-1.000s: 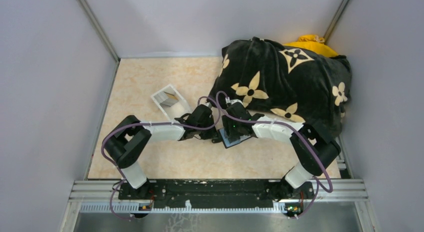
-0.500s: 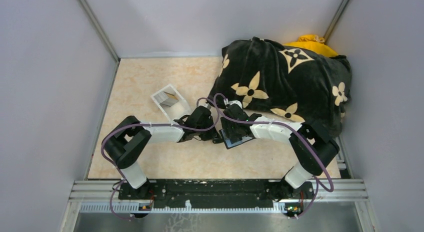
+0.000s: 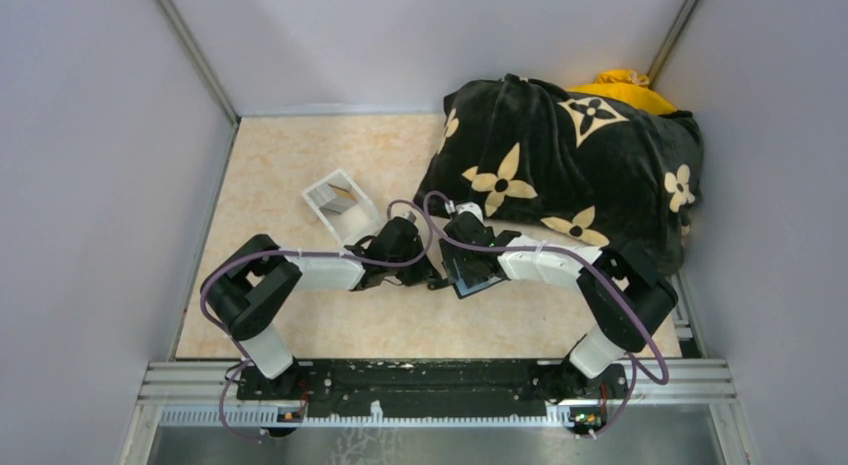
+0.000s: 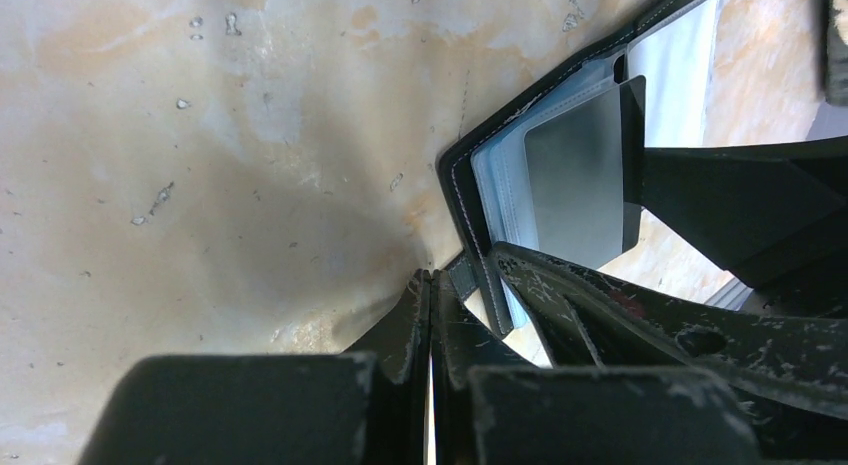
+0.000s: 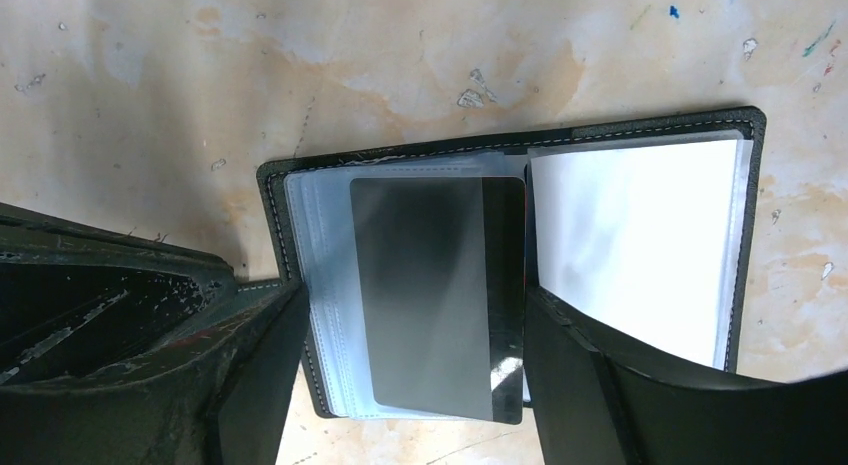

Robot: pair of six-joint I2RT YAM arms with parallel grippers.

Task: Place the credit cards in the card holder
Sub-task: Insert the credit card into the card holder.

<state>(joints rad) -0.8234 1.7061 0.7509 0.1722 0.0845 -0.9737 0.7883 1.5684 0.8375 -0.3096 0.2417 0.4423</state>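
Note:
The black card holder (image 3: 478,276) lies open on the table, its clear sleeves and light lining up; it also shows in the left wrist view (image 4: 455,185) and the right wrist view (image 5: 272,210). A dark grey credit card (image 5: 430,295) lies on the sleeves of its left half and also shows in the left wrist view (image 4: 575,175). My right gripper (image 5: 412,297) is open, one finger on each side of the card, with a gap at the left finger. My left gripper (image 4: 431,277) is shut at the holder's left edge, beside its small tab.
A pale grey tray-like box (image 3: 340,207) stands just behind the left gripper. A big black flower-patterned cushion (image 3: 570,165) fills the back right, with something yellow (image 3: 620,83) behind it. Grey walls close in on three sides.
The left gripper has shifted slightly toward the near edge. The right gripper has moved a little to the left over the card holder. The holder has shifted slightly to the right.

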